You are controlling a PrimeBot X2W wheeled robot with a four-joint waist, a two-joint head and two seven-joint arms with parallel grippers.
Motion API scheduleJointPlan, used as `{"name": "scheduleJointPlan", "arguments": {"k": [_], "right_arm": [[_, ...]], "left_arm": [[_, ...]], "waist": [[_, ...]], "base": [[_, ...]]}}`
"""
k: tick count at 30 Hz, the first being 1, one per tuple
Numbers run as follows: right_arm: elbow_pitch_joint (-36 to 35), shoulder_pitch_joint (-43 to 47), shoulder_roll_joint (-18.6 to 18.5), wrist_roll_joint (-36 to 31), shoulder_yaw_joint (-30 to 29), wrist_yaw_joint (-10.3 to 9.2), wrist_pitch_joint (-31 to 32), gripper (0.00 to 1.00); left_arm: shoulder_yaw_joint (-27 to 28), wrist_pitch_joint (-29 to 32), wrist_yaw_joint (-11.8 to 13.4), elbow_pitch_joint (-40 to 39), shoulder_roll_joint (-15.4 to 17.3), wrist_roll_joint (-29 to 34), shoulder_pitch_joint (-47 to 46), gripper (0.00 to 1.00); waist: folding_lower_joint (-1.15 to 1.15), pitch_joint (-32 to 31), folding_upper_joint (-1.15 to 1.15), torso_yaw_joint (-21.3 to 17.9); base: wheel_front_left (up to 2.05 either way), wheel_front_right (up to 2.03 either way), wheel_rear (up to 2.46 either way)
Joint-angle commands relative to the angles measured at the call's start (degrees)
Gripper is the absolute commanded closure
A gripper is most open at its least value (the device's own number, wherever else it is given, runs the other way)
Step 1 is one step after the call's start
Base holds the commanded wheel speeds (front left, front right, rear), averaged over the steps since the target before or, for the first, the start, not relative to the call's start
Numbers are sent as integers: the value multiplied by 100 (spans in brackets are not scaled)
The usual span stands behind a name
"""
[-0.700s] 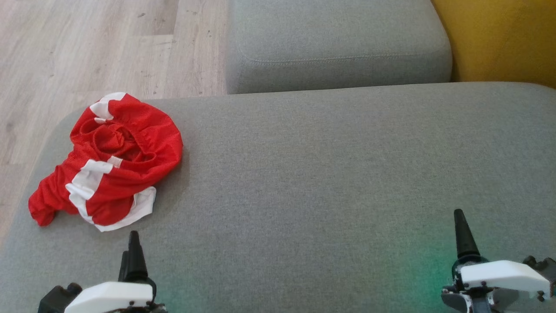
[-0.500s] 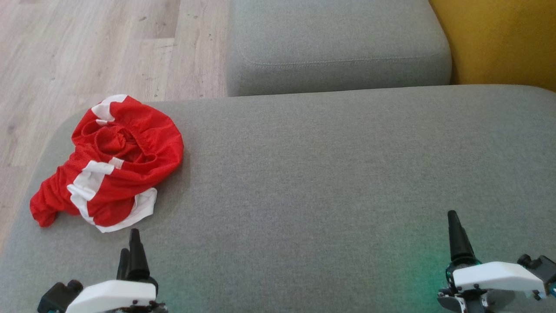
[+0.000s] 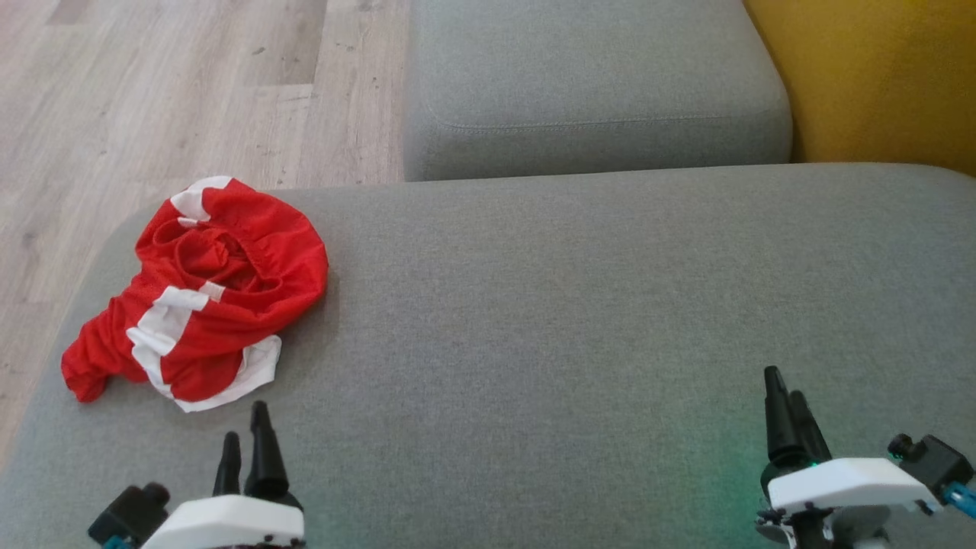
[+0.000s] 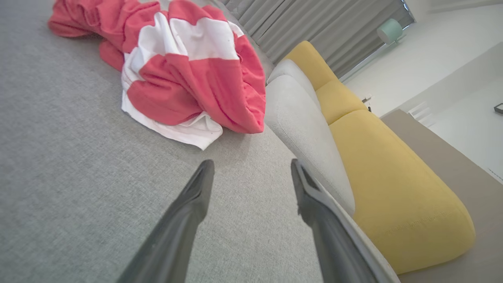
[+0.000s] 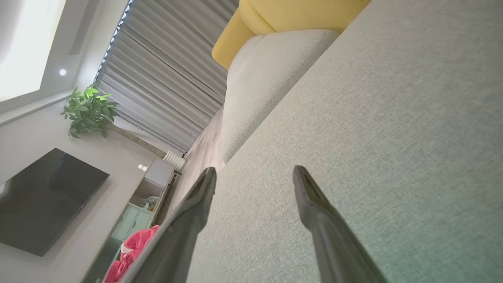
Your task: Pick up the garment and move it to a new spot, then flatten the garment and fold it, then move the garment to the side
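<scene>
Grey cushion (image 3: 572, 305) holds a crumpled red-and-white garment (image 3: 206, 297); left pincer (image 3: 245, 421) and right pincer (image 3: 784, 383) both gape.

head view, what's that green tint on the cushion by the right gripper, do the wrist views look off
Head view: a green glow on the cushion beside the right gripper, source unclear. Left wrist view: wide-angle stretch, garment paler, pinkish. Right wrist view: tilted, ceiling blown out.
</scene>
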Motion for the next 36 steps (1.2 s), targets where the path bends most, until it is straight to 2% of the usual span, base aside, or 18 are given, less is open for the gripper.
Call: {"name": "scheduleJointPlan", "arguments": {"k": [1,14,25,36], "right_arm": [[-221,-114,-33,-249,130,22,-89,0],[-237,-93,-39,-1190,338,27,-325,0],[-219,-75,-43,-1864,496,31,-494,0],[4,-74,-47,-2821,341,35,-680,0]], "left_arm": [[17,-88,35,-242,25,247,-170,0],[-216,-323,314,-277,29,1294,-139,0],[-385,-491,447,-349,31,1935,-140,0],[-603,-676,464,-422,34,2667,-114,0]], "waist": [[-1,-16,0,6],[-1,-107,0,35],[-1,-196,0,47],[-1,-274,0,94]], "base": [[0,0,0],[0,0,0],[0,0,0],[0,0,0]]}}
